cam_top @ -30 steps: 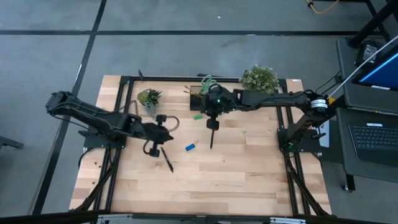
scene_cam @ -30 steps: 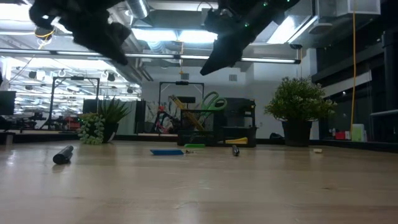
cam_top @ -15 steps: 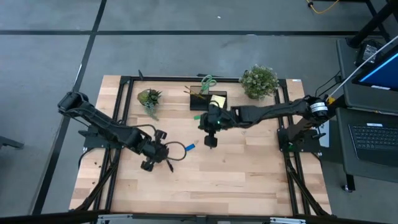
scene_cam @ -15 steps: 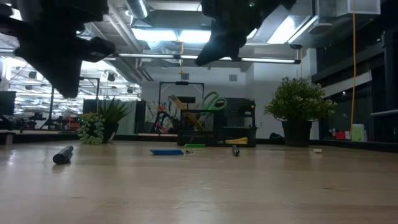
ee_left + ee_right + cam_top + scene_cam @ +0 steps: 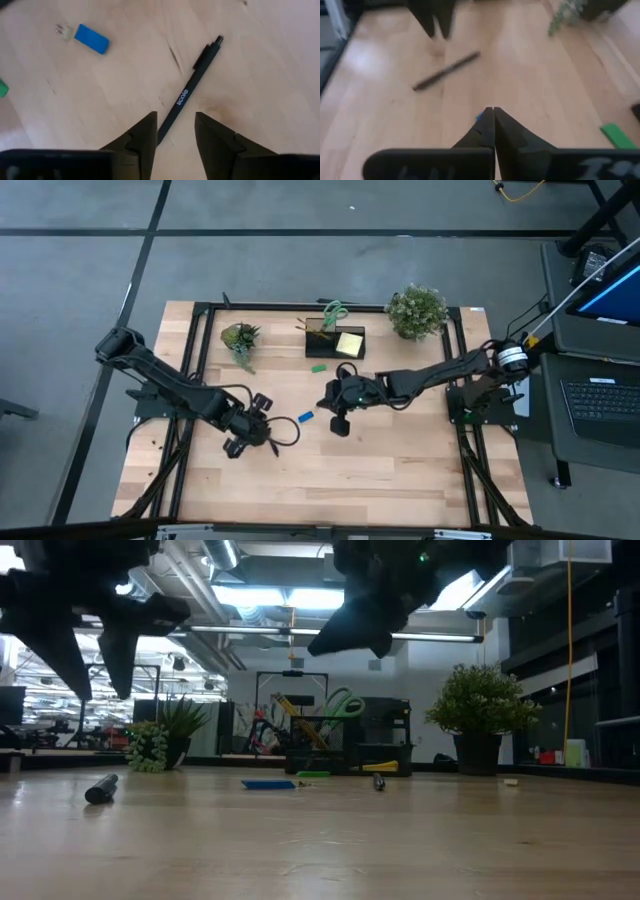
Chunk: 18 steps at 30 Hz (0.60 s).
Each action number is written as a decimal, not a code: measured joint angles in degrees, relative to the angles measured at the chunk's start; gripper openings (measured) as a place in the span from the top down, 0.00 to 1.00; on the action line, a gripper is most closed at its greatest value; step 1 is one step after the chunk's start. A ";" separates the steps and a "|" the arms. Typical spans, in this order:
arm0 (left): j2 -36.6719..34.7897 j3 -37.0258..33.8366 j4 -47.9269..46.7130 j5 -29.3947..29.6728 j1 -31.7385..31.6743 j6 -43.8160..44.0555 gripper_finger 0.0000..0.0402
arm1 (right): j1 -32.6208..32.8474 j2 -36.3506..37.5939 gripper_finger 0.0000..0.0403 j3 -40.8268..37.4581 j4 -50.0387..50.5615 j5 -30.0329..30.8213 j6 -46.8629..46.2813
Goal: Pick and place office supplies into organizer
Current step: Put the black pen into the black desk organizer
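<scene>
Left gripper (image 5: 172, 131) now low over the black pen (image 5: 187, 94) at the near left of the wooden table (image 5: 400, 460), fingers freshly parted and above the pen's far end, where a second ago hung shut and higher. Not yet closed on anything; pen flat on the wood, slanting away. Looks like the setup for a pick: drop a little, then squeeze. Right gripper (image 5: 493, 120) pulled back from the black organizer (image 5: 334, 342) toward mid-table, pinched tight and empty, hovering just right of the blue eraser (image 5: 306, 417). Green eraser (image 5: 318, 367) loose just in front of the organizer. Scissors (image 5: 333, 310), pencils and yellow sticky-note pad (image 5: 349, 343) already in the organizer at the far edge, between the two potted plants (image 5: 416, 308).
</scene>
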<state>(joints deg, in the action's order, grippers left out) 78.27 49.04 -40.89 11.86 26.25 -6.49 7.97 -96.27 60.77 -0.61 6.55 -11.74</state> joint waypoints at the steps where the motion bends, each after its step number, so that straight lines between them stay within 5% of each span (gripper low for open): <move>1: 0.70 0.00 0.01 0.00 -0.15 -1.07 0.67 | 0.38 -0.01 0.99 0.01 -0.95 0.02 0.05; 9: 10.07 0.00 2.24 -0.38 -2.22 -3.35 0.65 | 3.22 0.01 0.99 0.07 -4.96 0.02 0.01; 18: 15.87 0.04 6.29 -9.16 -4.40 -9.84 0.69 | 6.99 0.01 0.99 0.07 -5.44 5.65 -1.50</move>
<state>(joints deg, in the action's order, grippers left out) 94.14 49.08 -34.60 2.70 21.85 -16.33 14.97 -96.27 60.84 -6.05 12.19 -13.23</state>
